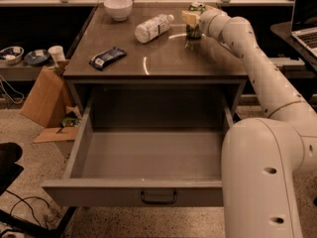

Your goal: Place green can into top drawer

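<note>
The green can point(193, 31) is at the far right of the tabletop, dark with a pale top, upright. My gripper point(192, 21) reaches in from the right and sits down over the can's top, closing on it. The can is at or just above the table surface, with its reflection below it. The top drawer point(148, 155) is pulled wide open toward me below the tabletop. It is grey and shallow, nothing lies in it, and a small dark handle point(158, 198) sits at the middle of its front panel.
A clear plastic bottle point(153, 27) lies on its side left of the can. A white bowl point(118, 8) stands at the back and a dark snack packet point(107, 57) at the left. My white arm point(257, 83) spans the right side. A cardboard box point(42, 95) stands on the floor at left.
</note>
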Controlling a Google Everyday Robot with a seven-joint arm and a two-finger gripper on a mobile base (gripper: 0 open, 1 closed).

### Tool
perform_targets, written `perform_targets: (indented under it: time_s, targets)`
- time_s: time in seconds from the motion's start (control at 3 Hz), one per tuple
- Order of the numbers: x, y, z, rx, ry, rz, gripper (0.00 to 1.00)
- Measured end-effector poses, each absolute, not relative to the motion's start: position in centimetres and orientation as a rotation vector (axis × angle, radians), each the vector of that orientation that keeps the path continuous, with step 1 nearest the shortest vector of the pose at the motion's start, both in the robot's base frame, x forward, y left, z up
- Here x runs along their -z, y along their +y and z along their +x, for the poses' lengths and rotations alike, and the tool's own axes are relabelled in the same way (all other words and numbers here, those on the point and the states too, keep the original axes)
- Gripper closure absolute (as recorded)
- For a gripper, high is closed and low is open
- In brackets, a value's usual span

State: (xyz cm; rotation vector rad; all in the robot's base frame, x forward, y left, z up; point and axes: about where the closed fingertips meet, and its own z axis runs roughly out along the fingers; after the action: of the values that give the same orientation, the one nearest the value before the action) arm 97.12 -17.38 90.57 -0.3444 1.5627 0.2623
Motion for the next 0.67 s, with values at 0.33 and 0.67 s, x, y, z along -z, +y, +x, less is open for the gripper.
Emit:
perform_targets:
  time_s: [0.33, 0.67]
  targets:
    - [-90.57, -17.38, 97.12, -0.262, 1.563, -0.344, 0.63]
    - [-90.57, -17.38, 97.12, -0.262, 1.563, -0.344, 0.88]
